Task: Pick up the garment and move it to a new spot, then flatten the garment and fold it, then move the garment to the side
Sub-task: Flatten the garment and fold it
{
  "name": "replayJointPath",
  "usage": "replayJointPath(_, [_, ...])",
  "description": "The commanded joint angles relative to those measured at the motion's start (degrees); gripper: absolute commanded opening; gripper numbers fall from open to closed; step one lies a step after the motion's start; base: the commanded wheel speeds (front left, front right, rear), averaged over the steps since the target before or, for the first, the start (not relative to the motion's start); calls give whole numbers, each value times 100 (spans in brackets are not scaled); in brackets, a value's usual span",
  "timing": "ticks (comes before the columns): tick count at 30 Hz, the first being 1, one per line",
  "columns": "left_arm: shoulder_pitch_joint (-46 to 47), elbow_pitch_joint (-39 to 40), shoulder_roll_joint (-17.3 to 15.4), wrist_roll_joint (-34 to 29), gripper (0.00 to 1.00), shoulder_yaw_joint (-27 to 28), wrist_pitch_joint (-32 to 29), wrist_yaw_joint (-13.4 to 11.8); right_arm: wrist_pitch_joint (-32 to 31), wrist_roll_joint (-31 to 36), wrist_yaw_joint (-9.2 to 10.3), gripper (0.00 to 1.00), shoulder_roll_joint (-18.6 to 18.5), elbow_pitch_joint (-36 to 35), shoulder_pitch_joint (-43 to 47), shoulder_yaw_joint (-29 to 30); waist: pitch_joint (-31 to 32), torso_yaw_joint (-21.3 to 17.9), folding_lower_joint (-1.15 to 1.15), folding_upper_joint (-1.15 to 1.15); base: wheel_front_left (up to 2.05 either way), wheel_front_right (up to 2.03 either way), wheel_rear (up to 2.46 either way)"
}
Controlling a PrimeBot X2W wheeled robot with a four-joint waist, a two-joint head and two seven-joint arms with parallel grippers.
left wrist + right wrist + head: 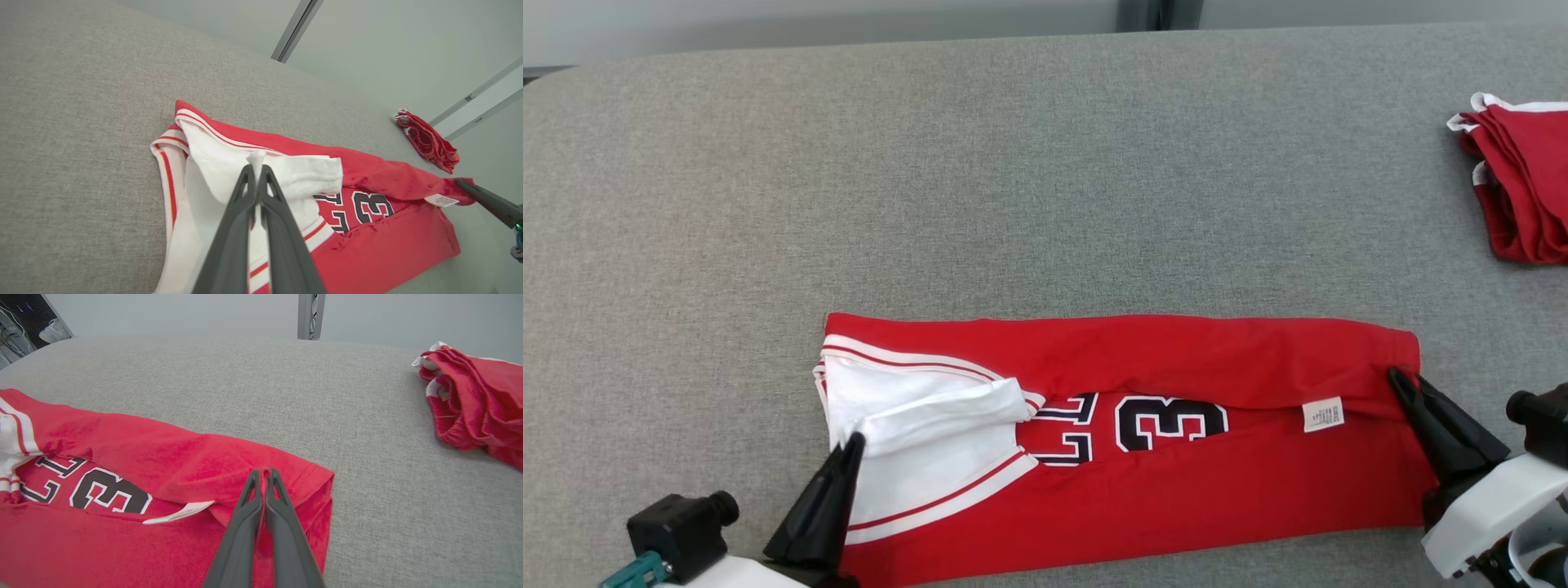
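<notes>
**Both grippers pinch the folded jersey, one at each end.**
The left gripper is clamped on a white flap at the collar end and the right gripper on the red hem fold, with the jersey lying flat in a long strip between them. To my eye both pinches are thin: a tug could slip a flap free, or one arm leading the other could pull the fold open. Ahead of both grippers the table runs wide to its far edge. A red pile sits well apart, ahead of the right gripper and out to its side, so a sideways carry there might snag it.
</notes>
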State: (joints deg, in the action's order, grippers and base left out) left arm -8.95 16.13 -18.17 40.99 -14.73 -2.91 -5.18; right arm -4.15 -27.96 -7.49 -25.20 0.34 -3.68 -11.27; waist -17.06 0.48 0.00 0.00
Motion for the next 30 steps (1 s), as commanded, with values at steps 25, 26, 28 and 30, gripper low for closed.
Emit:
replayJointPath(25, [158,-816,86,-198,100,16,857,240,751,138,-1,100,38,411,457,-185,492,-196,0,0,0,0,0])
replayJointPath(26, [220,-852,124,-262,100,-28,910,231,775,151,-1,100,76,436,421,-149,513,-198,0,0,0,0,0])
replayJointPath(28, [331,-941,221,-358,100,-117,1006,222,807,195,-1,100,157,499,343,-72,565,-190,0,0,0,0,0])
replayJointPath(30, [446,-1041,272,-489,100,-183,1116,205,815,227,-1,100,263,551,269,-12,608,-174,0,0,0,0,0])
